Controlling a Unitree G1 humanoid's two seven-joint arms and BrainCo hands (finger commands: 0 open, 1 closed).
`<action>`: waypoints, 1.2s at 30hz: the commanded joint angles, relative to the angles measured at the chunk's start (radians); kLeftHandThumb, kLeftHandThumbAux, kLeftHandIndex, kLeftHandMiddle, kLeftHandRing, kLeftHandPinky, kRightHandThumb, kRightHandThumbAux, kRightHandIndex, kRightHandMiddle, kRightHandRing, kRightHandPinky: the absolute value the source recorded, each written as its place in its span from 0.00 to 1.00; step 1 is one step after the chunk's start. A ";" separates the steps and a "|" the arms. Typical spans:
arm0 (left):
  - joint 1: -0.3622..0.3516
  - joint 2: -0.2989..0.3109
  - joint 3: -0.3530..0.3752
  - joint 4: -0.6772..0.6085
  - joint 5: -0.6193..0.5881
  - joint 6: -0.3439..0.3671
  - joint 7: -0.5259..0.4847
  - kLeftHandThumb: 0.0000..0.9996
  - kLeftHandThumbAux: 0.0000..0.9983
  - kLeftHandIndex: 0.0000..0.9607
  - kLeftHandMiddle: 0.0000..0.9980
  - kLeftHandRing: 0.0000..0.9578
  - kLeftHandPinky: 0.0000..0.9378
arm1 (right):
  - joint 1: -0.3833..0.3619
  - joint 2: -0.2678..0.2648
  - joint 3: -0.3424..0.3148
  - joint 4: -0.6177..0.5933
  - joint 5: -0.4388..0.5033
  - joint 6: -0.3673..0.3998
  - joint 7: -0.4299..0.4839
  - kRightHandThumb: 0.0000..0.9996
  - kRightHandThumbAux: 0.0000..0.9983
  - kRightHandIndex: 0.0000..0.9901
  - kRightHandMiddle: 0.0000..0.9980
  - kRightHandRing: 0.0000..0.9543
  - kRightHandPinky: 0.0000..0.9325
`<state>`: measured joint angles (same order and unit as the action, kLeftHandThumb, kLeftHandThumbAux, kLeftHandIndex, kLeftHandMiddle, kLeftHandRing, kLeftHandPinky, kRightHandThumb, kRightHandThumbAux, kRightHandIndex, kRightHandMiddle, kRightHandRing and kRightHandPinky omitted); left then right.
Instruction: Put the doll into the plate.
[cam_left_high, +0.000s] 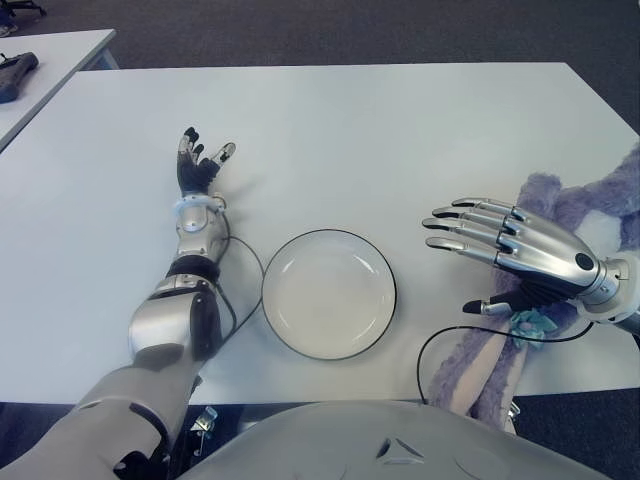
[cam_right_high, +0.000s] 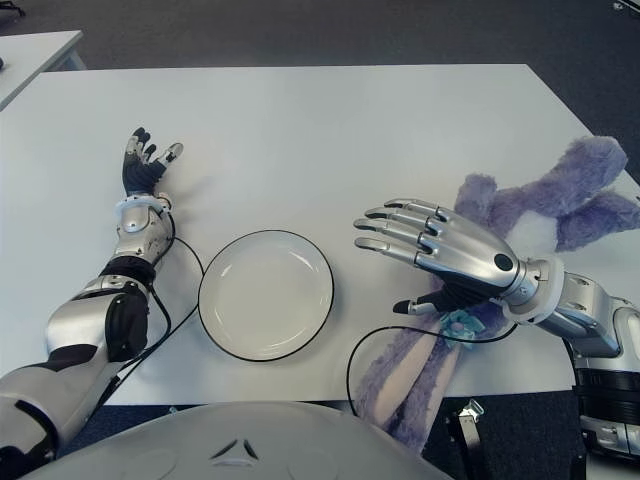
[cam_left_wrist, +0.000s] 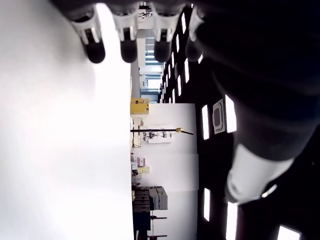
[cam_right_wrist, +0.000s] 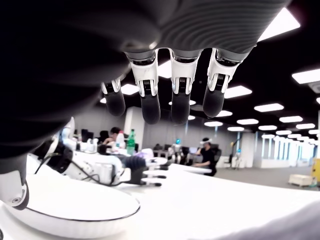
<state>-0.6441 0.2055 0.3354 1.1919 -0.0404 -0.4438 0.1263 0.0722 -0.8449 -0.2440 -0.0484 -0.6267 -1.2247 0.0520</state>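
The white table (cam_left_high: 400, 120) carries everything. The purple plush doll (cam_right_high: 520, 215) lies at the right near edge, its long axis running from far right to near left, legs hanging over the near edge. The right hand (cam_right_high: 440, 255) shows directly over its middle, fingers stretched wide, holding nothing; the doll is beneath and just right of the palm. The plate (cam_left_high: 329, 293), left of that hand, is empty. The left hand (cam_left_high: 198, 162) shows left of the plate, fingers loose, much farther from the doll.
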 joint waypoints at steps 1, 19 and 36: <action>0.206 -0.065 0.001 0.150 -0.003 0.124 -0.014 0.00 0.78 0.06 0.03 0.00 0.02 | 0.022 -0.030 0.036 0.004 -0.025 0.004 0.049 0.20 0.51 0.07 0.10 0.10 0.11; 0.204 -0.058 0.001 0.150 -0.003 0.125 -0.013 0.00 0.77 0.06 0.02 0.00 0.01 | 0.073 -0.089 0.078 -0.034 0.001 0.120 0.189 0.26 0.49 0.03 0.07 0.06 0.07; 0.208 -0.058 0.001 0.150 -0.003 0.114 -0.017 0.00 0.77 0.05 0.02 0.00 0.01 | 0.097 -0.083 -0.009 0.033 -0.132 0.083 0.088 0.20 0.44 0.07 0.12 0.11 0.16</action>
<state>-0.6438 0.2068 0.3351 1.1919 -0.0409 -0.4438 0.1263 0.1261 -0.9265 -0.2247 -0.0700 -0.6866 -1.1207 0.1856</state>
